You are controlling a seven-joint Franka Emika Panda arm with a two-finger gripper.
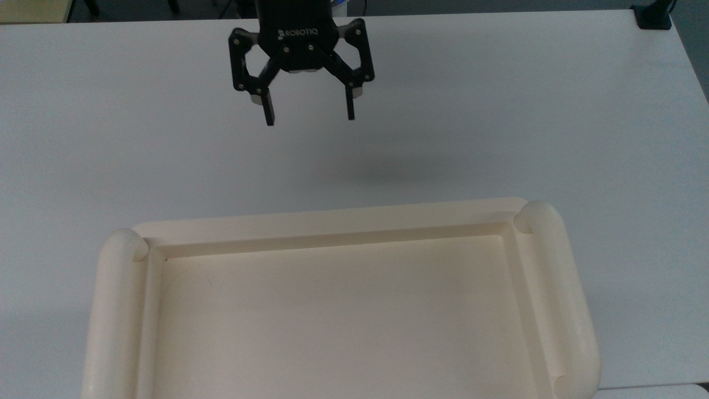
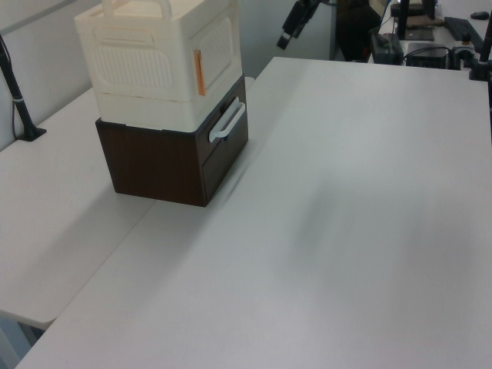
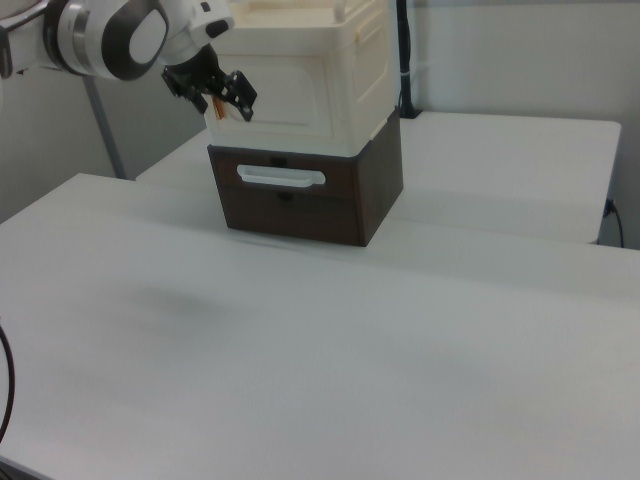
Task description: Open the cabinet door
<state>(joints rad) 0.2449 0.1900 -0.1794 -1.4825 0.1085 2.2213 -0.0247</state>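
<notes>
Top view puts the large cream plastic cabinet [image 1: 338, 310] nearest, at the white table's [image 1: 498, 111] near edge, its recessed tray-like top flanked by thick rounded rails whose long axes run near to far. In the left view it sits on a dark brown drawer unit [image 2: 173, 157] with a pale handle. Its thin cream door [image 2: 217, 50] stands closed and upright, facing out across the table, the small copper-brown handle [image 2: 199, 72] vertical. Beyond, my black two-finger gripper [image 1: 310, 116] hangs above the table near its far edge, spread wide, holding nothing, fingers pointing toward the cabinet.
</notes>
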